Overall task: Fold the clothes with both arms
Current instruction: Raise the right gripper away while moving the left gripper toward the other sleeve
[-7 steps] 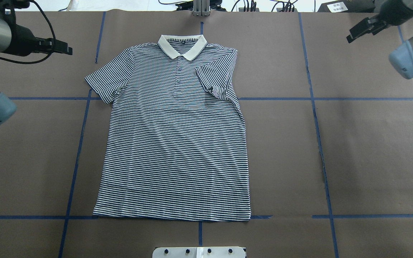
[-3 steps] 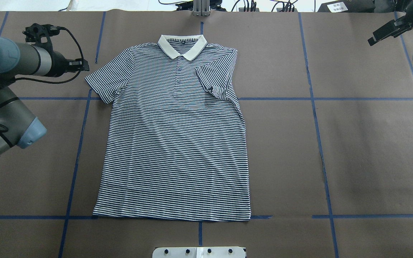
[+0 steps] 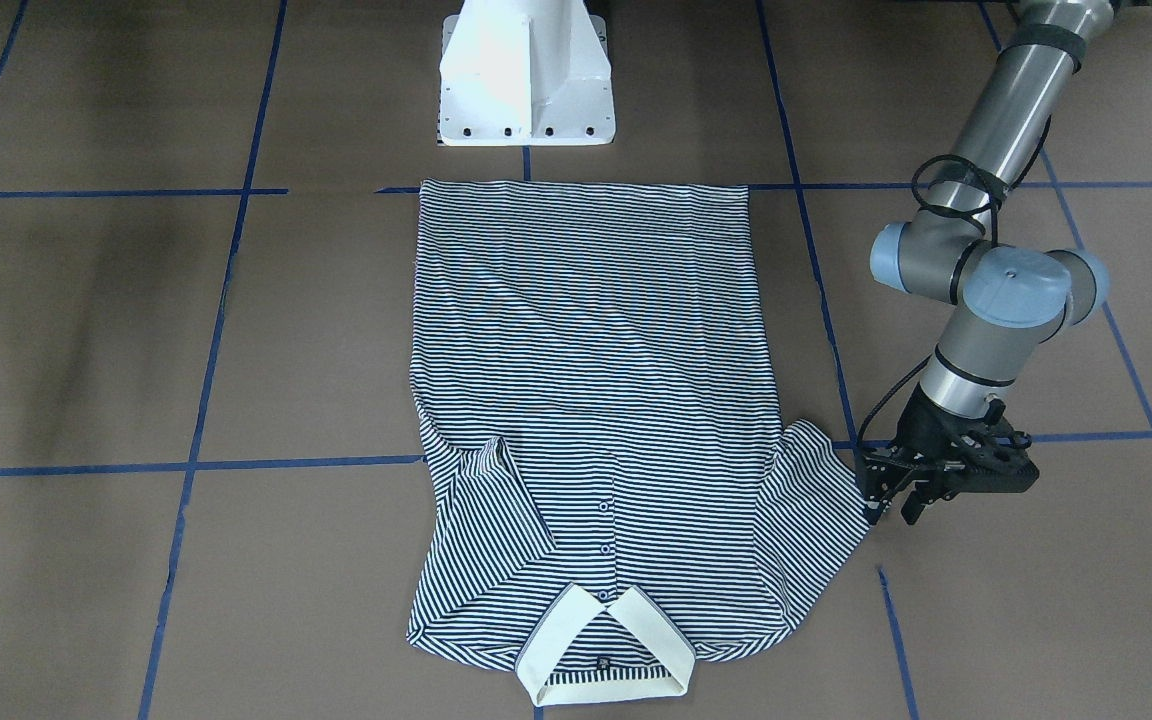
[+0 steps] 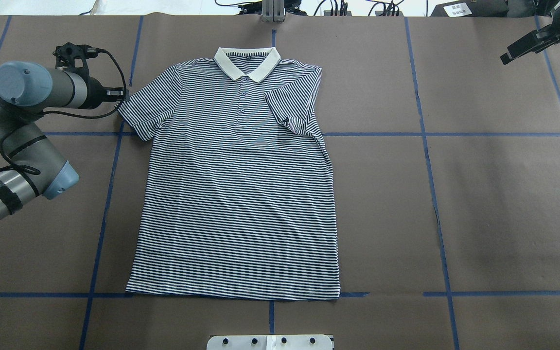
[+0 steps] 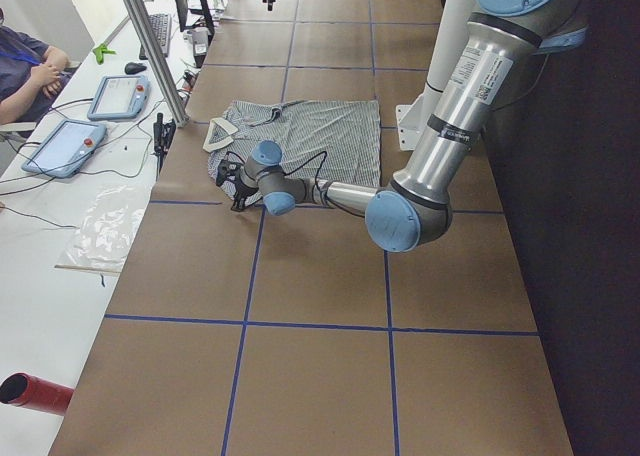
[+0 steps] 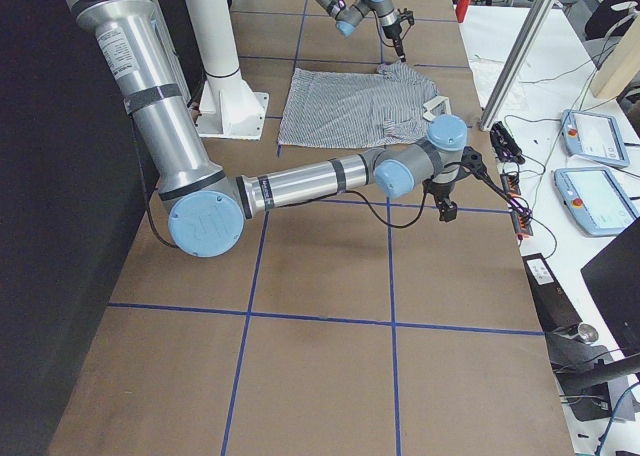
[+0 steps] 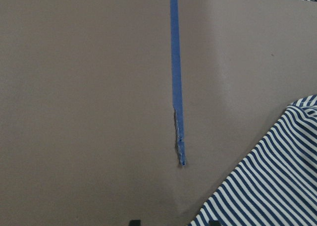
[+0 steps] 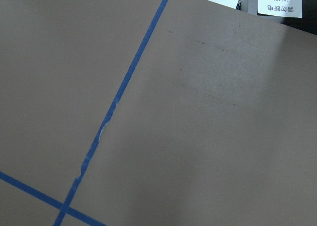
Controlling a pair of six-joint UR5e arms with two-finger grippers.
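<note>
Both jaws of my left gripper (image 3: 891, 515) stand apart, empty; the polo shirt (image 4: 236, 194) lies at 3 o'clock overhead, just beside. The right gripper (image 4: 513, 51) is wide open and empty.

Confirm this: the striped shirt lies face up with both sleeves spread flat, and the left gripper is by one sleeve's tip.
Wrong on the sleeves. Only one sleeve is spread flat. The other sleeve is folded in over the chest, as the overhead view shows. The rest holds: the shirt lies face up, and the left gripper is by the spread sleeve's tip.
</note>
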